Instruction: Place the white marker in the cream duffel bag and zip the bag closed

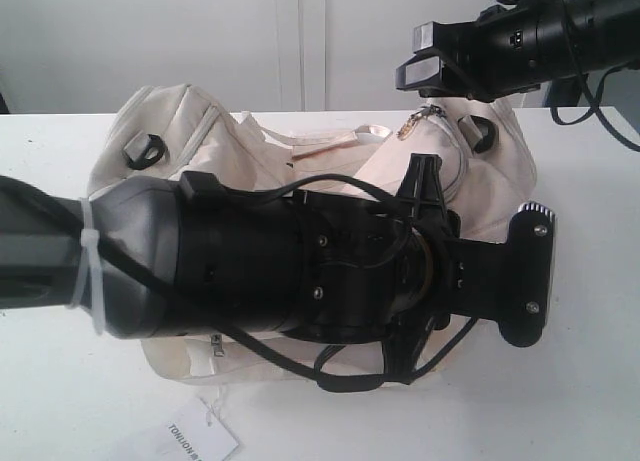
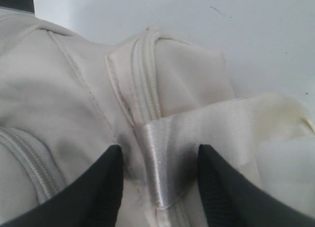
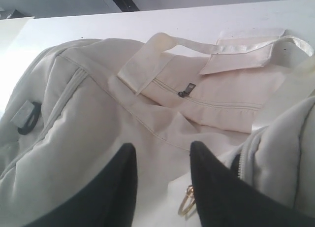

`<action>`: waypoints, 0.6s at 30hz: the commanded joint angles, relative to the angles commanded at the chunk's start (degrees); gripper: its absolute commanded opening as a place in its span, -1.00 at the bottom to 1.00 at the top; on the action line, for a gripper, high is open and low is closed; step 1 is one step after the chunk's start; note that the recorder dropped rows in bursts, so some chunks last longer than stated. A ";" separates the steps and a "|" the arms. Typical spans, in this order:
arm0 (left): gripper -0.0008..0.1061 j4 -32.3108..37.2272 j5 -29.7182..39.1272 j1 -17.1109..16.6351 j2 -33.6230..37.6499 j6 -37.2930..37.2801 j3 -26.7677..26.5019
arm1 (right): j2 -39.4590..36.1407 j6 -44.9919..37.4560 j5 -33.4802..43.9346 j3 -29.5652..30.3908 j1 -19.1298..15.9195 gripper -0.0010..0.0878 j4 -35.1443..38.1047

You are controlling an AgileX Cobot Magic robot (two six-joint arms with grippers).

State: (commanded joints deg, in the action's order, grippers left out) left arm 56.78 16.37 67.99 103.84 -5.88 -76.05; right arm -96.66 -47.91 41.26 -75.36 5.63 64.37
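L tool (image 2: 160, 187): fingers standing apart, straddling shiny strap handle (image 2: 165, 153), not clamping it. R tool (image 3: 160, 187): fingers apart too, hovering w/ gold ring pull (image 3: 185, 205) between them, nothing gripped. Both sitting over cream duffel bag (image 1: 180, 121), which is lying on table (image 1: 60, 401). No white marker showing in any view; prob. inside bag, can't confirm. Progress est.: insertion likely done, zipping not yet finished, black plastic fitting showing beside pull. Bag long axis running L–R across exterior view, pull end at right. Marker axis: can't tell.
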 joint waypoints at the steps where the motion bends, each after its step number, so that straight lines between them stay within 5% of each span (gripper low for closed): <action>1: -0.01 -0.14 0.00 0.00 -0.44 -0.29 0.00 | 0.28 0.19 0.00 0.00 0.00 -0.18 0.00; 18: -0.01 -12.77 3.02 0.00 -6.13 -2.05 0.00 | 6.61 4.85 2.60 0.00 0.00 -0.18 -9.64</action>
State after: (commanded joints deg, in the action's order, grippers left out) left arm 44.01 19.39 67.99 97.71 -7.93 -76.05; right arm -90.06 -43.06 43.87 -75.36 5.63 54.74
